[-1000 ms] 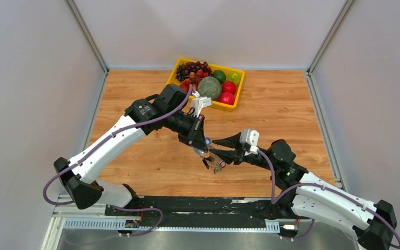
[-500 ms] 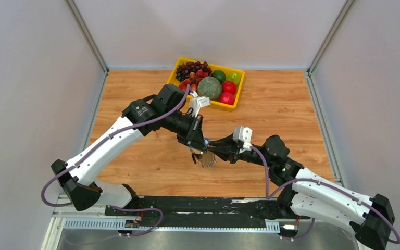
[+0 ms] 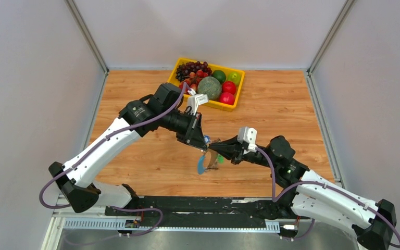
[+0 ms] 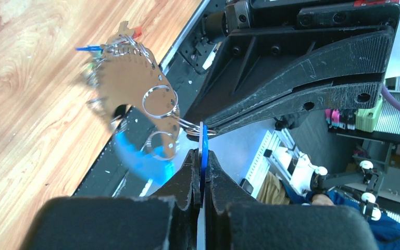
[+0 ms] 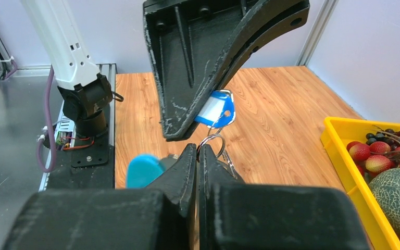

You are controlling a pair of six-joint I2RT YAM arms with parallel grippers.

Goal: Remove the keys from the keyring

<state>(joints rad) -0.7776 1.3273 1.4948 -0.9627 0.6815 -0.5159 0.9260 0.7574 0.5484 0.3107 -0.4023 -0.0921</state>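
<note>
My left gripper [image 4: 202, 152] is shut on a thin blue key tag [image 4: 203, 143], seen edge-on; in the right wrist view this tag [image 5: 216, 109] has a white label. My right gripper [image 5: 197, 148] is shut on a silvery split ring [image 5: 211, 141] of the keyring. The keyring is a brown perforated disc [image 4: 133, 83] with several silvery rings [image 4: 160, 101]. Small keys with coloured bits [image 4: 107, 47] hang at its far edge, blurred. A light-blue tag [image 5: 143, 169] swings below. In the top view both grippers [image 3: 202, 139] [image 3: 214, 147] meet above the table, and the bunch [image 3: 212, 159] hangs under them.
A yellow fruit tray [image 3: 237, 86] with grapes, a melon and apples stands at the back of the wooden table [image 3: 135, 104], and shows at the right of the right wrist view [image 5: 344, 156]. Grey walls stand at both sides.
The right gripper has just shut on the ring. The left gripper has risen slightly. The bunch swings and the light-blue tag now hangs lower.
</note>
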